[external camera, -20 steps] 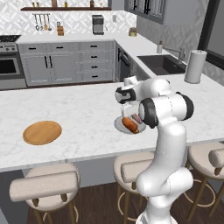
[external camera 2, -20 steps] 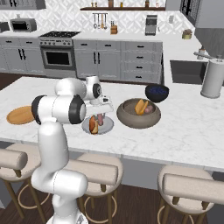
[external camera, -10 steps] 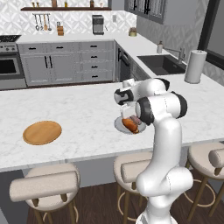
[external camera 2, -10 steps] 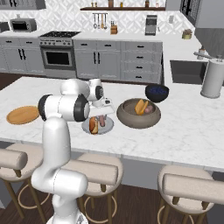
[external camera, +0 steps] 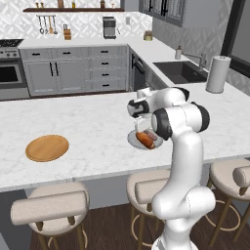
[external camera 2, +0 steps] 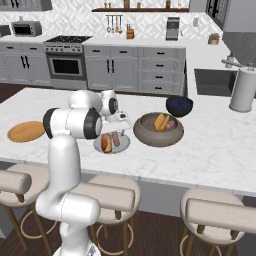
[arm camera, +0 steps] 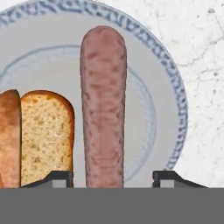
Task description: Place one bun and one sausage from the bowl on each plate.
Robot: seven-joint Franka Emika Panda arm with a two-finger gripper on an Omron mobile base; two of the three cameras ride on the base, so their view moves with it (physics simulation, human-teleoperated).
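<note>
Hand view: my gripper (arm camera: 112, 177) is spread wide, fingertips either side of the sausage (arm camera: 103, 105) with gaps, not gripping. It lies on the light grey plate (arm camera: 166, 78) beside the bun (arm camera: 46, 135). Bowl (external camera 2: 150, 136) holds another bun; wooden plate (external camera: 47, 148) sits well apart.
</note>
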